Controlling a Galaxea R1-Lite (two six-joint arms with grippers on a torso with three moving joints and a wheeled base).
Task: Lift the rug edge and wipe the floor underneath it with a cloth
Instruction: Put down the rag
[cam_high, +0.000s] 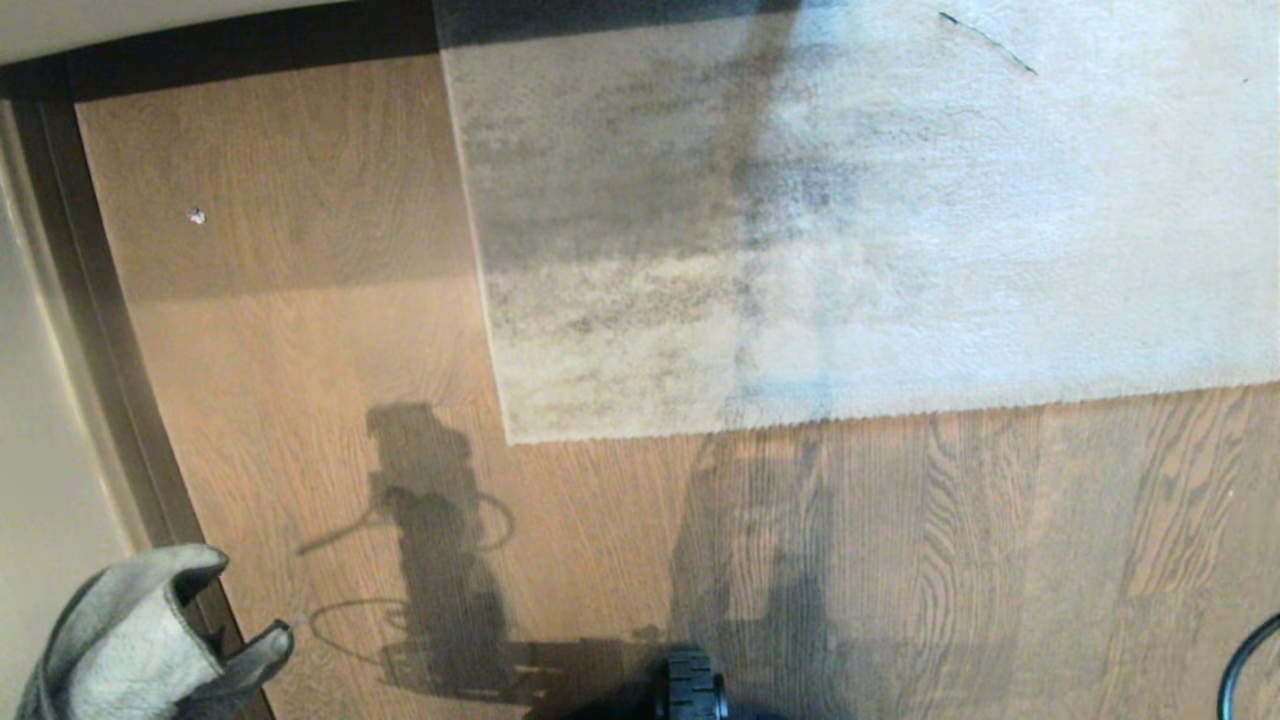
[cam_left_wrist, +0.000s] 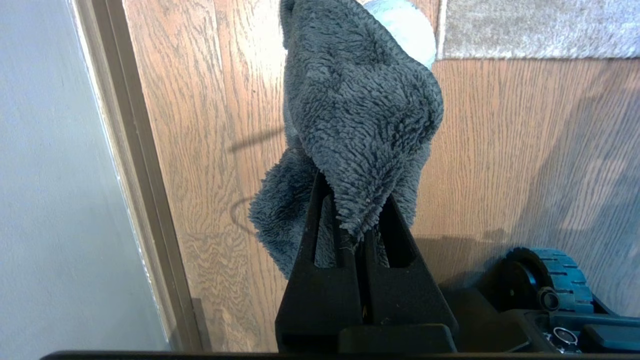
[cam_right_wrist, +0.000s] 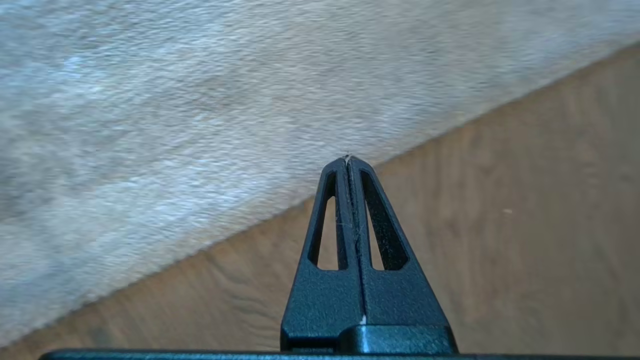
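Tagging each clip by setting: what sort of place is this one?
Probably a room in a home, seen at floor level: wood-grain plank floor, a pale grey rug lying flat on it, and a dark skirting strip along a plain wall.

Head view looks steeply down; wrist views closer, sharing rug edge (cam_high: 800, 415) and floor (cam_high: 330, 330).
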